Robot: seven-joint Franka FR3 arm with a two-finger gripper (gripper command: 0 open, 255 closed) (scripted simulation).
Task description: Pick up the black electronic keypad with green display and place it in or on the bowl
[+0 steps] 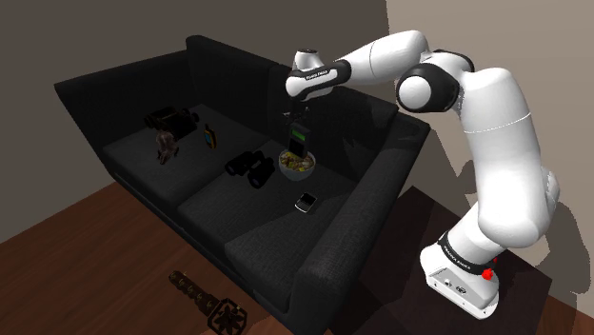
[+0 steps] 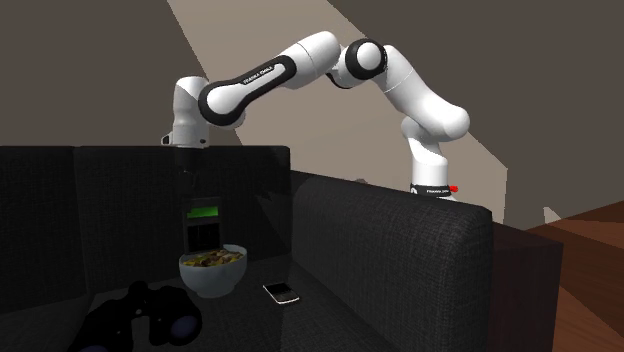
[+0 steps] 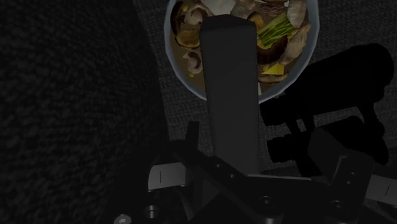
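Shoulder view: black sofa (image 1: 238, 219) fills left and centre frame, and the white arm (image 1: 495, 143) reaches in from lower right. Bowl (image 1: 297, 167) of food sits mid-frame on the seat. Gripper (image 1: 299, 122) has let go of the black keypad (image 1: 299, 141), green display showing, which is upright directly over the bowl.

Shoulder view: high, beside stand (image 1: 538, 300), looking down on sofa (image 1: 114, 105), gripper (image 1: 299, 127) mid-frame, moderately far. Second exterior view: low, at seat level, facing the arm (image 2: 400, 90), closer. Wrist view: close, along gripper, straight down. Shared by all: bowl (image 1: 297, 171) beneath gripper.
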